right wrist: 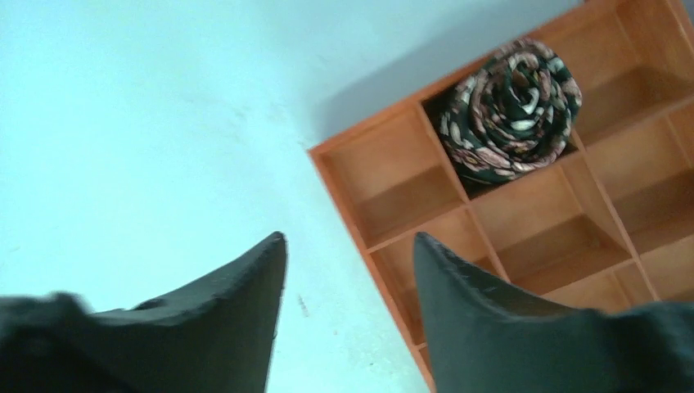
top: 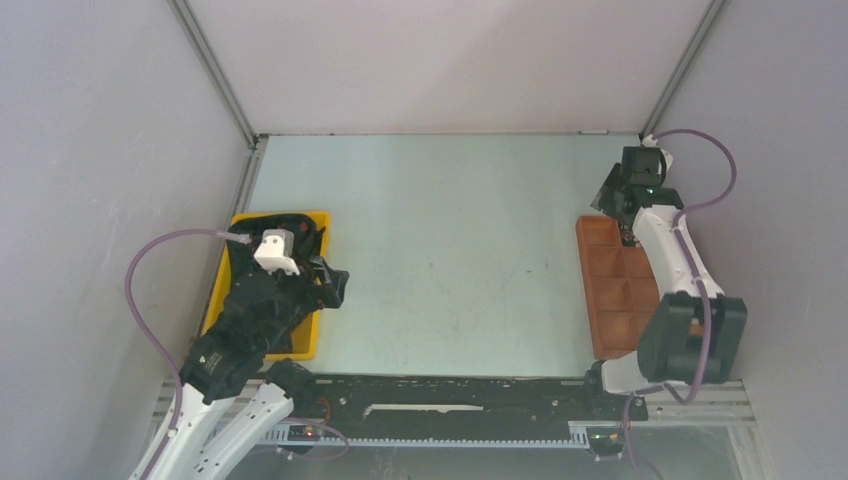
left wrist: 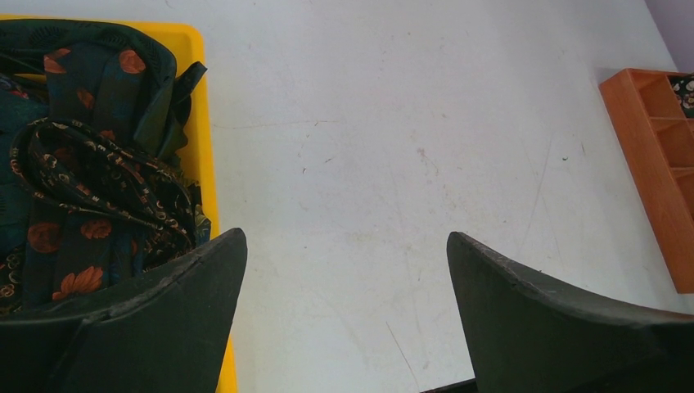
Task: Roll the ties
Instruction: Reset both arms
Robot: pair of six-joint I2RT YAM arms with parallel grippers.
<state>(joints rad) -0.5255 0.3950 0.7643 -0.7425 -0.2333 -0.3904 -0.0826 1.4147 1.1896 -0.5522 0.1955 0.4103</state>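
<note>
Several loose ties (left wrist: pixel 90 172), dark fabric with orange and tan print, lie heaped in the yellow bin (left wrist: pixel 200 123). My left gripper (left wrist: pixel 347 235) hangs just right of that bin's edge, over bare table, wide open and empty; from above it (top: pixel 333 285) sits beside the bin (top: pixel 222 285). One rolled tie (right wrist: pixel 511 110) sits coiled in a compartment of the orange divided tray (right wrist: pixel 385 143). My right gripper (right wrist: pixel 350 241) is open with nothing between its fingers, above the tray's left wall, apart from the roll. From above it (top: pixel 612 200) hovers at the tray's far end.
The orange tray (top: pixel 605 290) lies along the table's right side, most compartments bare. Grey walls close in on three sides. The arms' mounting rail (top: pixel 450 405) runs along the near edge. The right arm's body (top: pixel 680 270) covers part of the tray.
</note>
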